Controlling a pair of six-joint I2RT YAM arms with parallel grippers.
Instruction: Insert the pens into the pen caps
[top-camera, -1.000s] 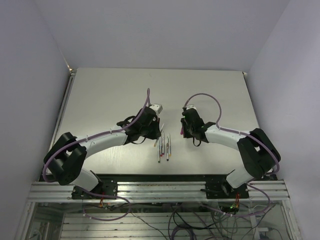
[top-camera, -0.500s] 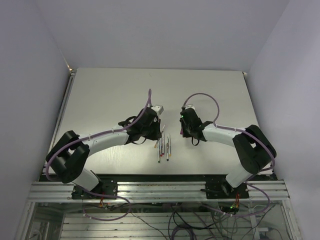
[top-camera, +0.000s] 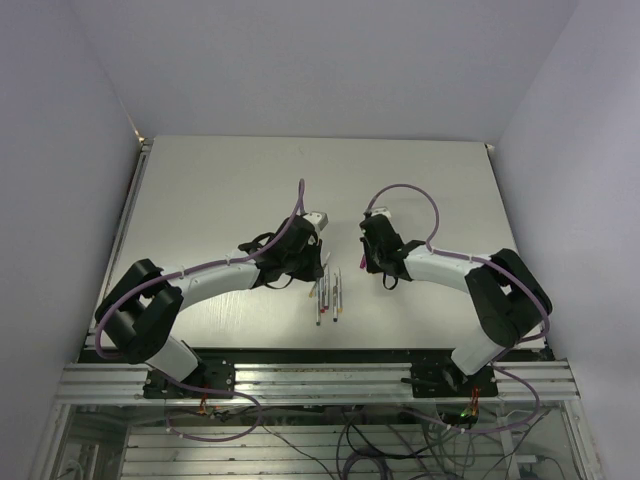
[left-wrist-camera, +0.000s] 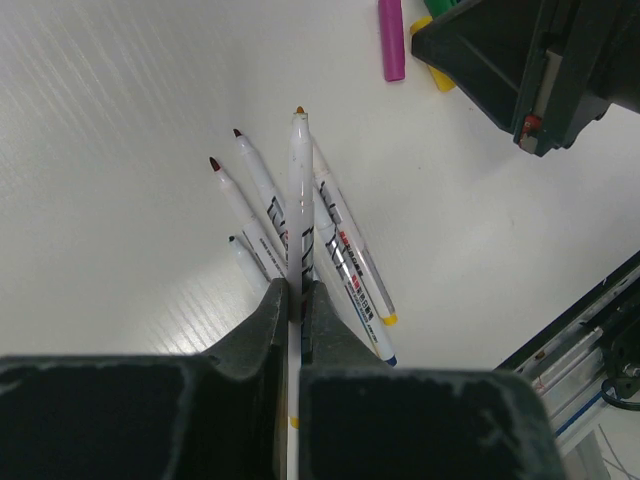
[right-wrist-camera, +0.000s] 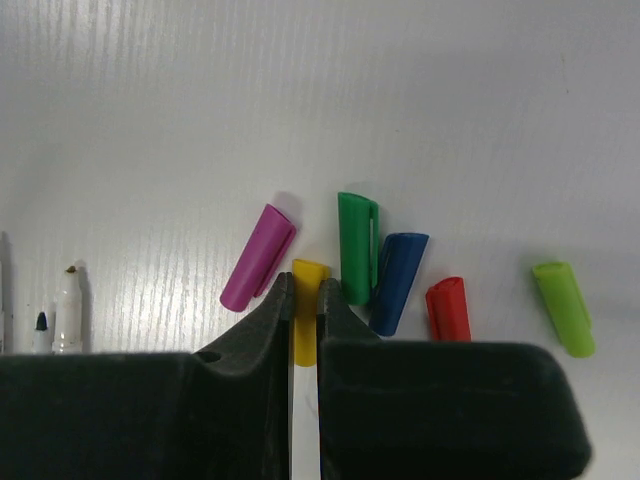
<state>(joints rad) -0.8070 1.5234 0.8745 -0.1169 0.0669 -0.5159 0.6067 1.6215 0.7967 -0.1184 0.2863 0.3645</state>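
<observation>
Though the pens (left-wrist-camera: 343, 255) carry print, none is legible.

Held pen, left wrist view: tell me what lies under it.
Under the pen clamped in the left hand lie loose pens fanned on the white table. Their near ends, and their exact count, are hidden by the pen and fingers.

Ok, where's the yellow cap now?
Right wrist view, centre: the yellow cap is pinched in the right hand, purple cap to its left, dark green cap to its right.
</observation>
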